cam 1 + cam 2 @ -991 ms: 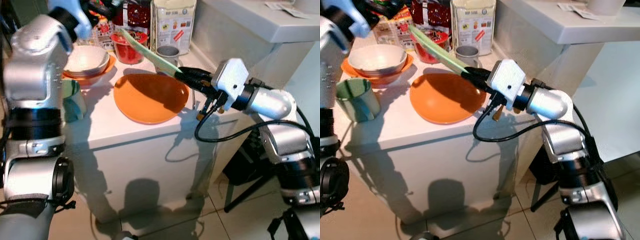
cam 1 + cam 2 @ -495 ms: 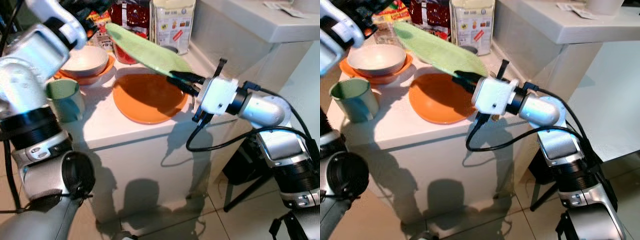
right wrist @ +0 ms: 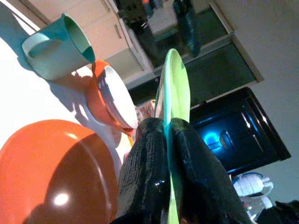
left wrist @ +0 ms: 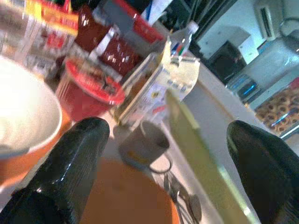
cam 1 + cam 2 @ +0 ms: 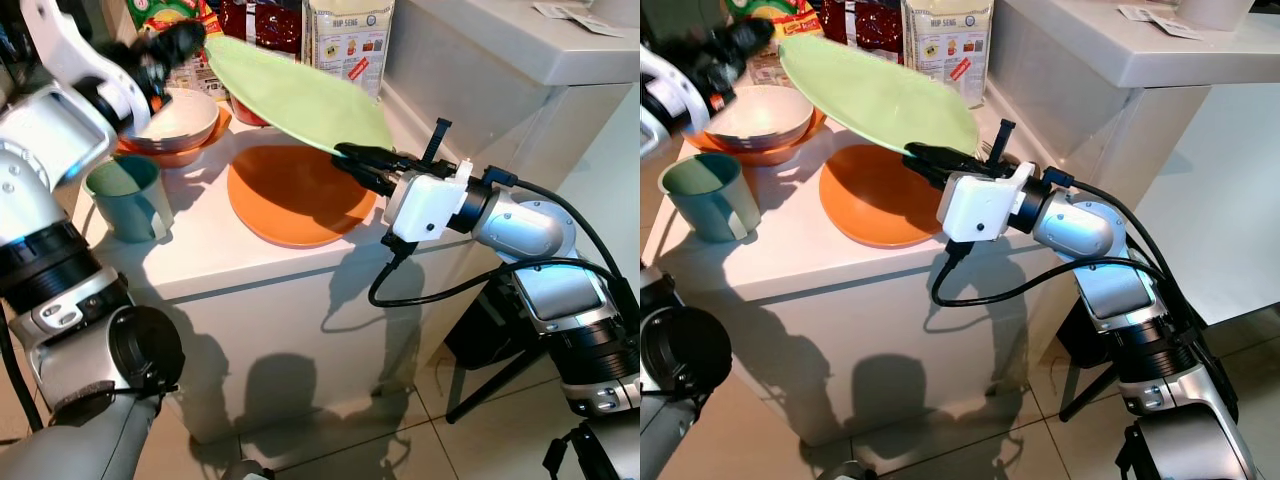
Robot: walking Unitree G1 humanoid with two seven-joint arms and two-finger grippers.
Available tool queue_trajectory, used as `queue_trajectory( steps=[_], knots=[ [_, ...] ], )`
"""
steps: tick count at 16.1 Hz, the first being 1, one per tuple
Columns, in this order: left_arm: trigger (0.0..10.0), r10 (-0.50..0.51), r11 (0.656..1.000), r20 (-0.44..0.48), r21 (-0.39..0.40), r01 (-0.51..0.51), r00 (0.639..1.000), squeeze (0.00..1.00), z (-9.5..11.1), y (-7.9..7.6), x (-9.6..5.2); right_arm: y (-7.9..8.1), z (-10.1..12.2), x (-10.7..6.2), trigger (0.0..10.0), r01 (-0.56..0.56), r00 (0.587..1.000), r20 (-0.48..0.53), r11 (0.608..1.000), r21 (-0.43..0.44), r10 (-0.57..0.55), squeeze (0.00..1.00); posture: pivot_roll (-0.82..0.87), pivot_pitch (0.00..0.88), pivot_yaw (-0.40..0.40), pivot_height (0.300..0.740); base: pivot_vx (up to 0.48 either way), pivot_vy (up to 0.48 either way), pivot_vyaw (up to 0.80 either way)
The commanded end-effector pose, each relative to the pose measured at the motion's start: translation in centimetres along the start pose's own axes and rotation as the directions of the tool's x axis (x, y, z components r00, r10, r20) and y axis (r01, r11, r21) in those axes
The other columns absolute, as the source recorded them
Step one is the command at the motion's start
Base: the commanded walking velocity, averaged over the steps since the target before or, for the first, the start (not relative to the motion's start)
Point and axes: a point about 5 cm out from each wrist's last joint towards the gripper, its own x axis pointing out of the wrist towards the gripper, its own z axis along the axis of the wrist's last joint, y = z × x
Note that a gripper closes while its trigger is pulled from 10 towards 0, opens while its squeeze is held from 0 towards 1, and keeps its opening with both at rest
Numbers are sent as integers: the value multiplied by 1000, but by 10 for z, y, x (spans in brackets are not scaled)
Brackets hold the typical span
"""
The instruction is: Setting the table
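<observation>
Head views: my right gripper (image 5: 352, 160) pinches the rim of the green plate (image 5: 295, 95), held tilted in the air above the orange plate (image 5: 300, 195) on the white counter (image 5: 250, 260). From the orange plate, the teal mug (image 5: 128, 197) sits at 9 o'clock and the white bowl (image 5: 175, 118) on its orange saucer at 10. Cartons at 12 – print too small to read.

Left wrist view: left gripper (image 4: 163, 154) spread wide, holding nothing, hovering near the bowl; grey cup (image 4: 142, 144) and red tub (image 4: 88, 91) ahead.

Right wrist view: fingers (image 3: 145, 172) pressed on the plate's edge.

My read – a handover step; next I'd take the green plate's free edge with my left gripper.
</observation>
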Motion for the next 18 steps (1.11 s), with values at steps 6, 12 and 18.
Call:
queue_trajectory(
  steps=[6,12,18],
  knots=[
    [10000,-136,987,-70,-99,129,988,0,-17,-18,5,2,6,2,0,-5,999,40,998,-70,8,0,68,0,-12,740,0,0,0],
    [0,-130,985,-83,-125,119,988,0,-21,-20,7,8,6,4,0,-20,999,47,996,-92,24,0,70,0,4,740,0,0,0],
    [0,-119,987,-119,-119,105,986,0,-27,-18,8,9,3,5,0,-32,999,32,991,-129,36,0,71,0,7,740,0,0,0]
  ],
)
